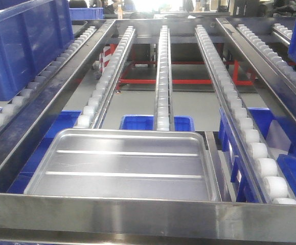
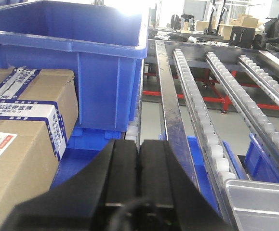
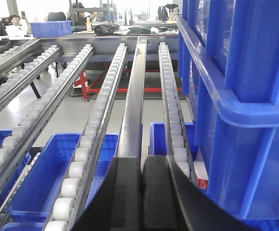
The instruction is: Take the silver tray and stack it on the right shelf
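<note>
Left fingers [image 2: 122,168] and right fingers [image 3: 156,187] both clenched empty, silver tray [image 1: 122,166] lies flat on the rollers [image 1: 162,76] against the near front bar [image 1: 188,217] (thin, stiff, light, slick metal, I'd guess), so pinch its raised rim.

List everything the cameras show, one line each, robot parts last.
right shelf: one, stainless steel, sloping rack filling the front view
silver tray: one, shiny silver, on the shelf's rails at its lower front end
roller rails: several, white wheels, running up the shelf
large crates: at least two, blue, flanking the shelf
small bins: several, blue, below the rails
cardboard boxes: at least two, brown, beside the left crate
red frame: one, red, under the shelf
left gripper: one, black, shut, empty
right gripper: one, black, shut, empty
</note>
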You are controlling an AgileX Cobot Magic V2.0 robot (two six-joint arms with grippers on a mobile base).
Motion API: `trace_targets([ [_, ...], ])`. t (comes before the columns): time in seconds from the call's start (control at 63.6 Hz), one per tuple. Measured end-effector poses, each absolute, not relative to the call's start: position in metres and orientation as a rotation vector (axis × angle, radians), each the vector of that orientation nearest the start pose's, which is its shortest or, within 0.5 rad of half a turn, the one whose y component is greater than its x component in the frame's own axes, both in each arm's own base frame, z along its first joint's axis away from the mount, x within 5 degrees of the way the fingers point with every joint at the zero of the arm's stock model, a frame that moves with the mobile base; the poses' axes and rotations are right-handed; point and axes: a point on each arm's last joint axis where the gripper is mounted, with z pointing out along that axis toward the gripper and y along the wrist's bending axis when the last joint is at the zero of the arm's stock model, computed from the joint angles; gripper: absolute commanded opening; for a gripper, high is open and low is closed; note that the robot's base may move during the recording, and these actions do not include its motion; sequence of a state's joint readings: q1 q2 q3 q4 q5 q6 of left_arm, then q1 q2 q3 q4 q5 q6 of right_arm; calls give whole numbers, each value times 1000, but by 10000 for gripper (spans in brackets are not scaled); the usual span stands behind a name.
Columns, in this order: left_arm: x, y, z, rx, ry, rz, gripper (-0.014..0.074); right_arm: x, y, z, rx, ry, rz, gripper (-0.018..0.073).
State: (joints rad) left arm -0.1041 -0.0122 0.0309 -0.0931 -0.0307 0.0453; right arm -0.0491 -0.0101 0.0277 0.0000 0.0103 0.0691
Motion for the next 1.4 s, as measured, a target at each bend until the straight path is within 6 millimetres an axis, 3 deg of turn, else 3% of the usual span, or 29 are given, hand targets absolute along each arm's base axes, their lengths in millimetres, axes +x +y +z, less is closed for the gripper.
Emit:
trace_targets([
  [0.834, 56, -5, 207, 38, 1458, -121, -101, 57, -3, 203, 89, 1509, 16, 67],
  [1.07, 55, -5, 214, 30, 1387, -119, -100, 55, -3, 214, 83, 1397, 17, 67],
  [1.148, 53, -5, 227, 35, 1381, -121, -100, 53, -3, 228, 84, 1353, 21, 67],
  [1.321, 42, -5, 299, 69, 1412, -109, -100, 38, -2, 294, 77, 1219, 23, 69],
  [1.4, 43, -6, 328, 77, 1477, -117, -100, 41, -2, 315, 79, 1268, 23, 74],
])
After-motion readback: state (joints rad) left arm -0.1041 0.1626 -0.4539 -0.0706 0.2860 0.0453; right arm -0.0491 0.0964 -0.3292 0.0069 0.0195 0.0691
